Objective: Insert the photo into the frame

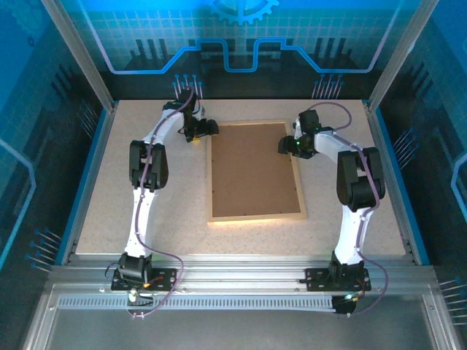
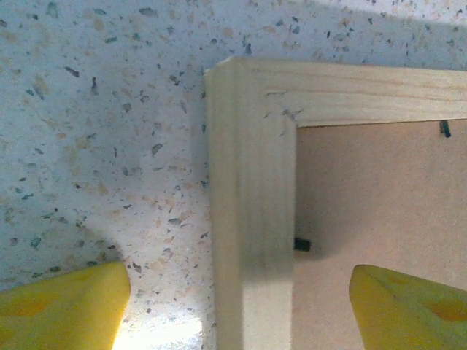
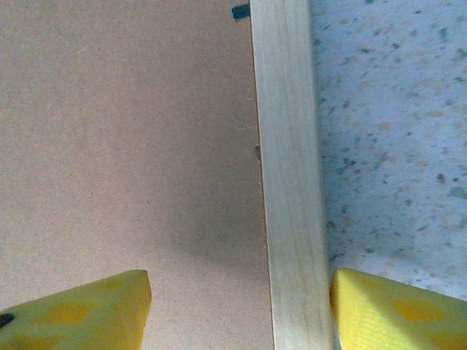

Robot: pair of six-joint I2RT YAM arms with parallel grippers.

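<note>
Left wrist: left hand [image 2: 238, 284] open astride frame [image 2: 252, 182] rail; right hand [image 3: 239, 284] likewise (apparently empty)

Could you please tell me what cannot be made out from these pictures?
- Whether the photo lies beneath the backing board: top view, board covers the frame's opening.
- Whether the right pincer touches the rail: right wrist view, bottom edge cuts it.
- Dark tab: left wrist view, blurred.

A pale speckled surface [image 1: 248, 237] carries the light wooden frame [image 1: 256, 216] lying flat near its middle, a brown backing board [image 1: 252, 168] filling it.
</note>
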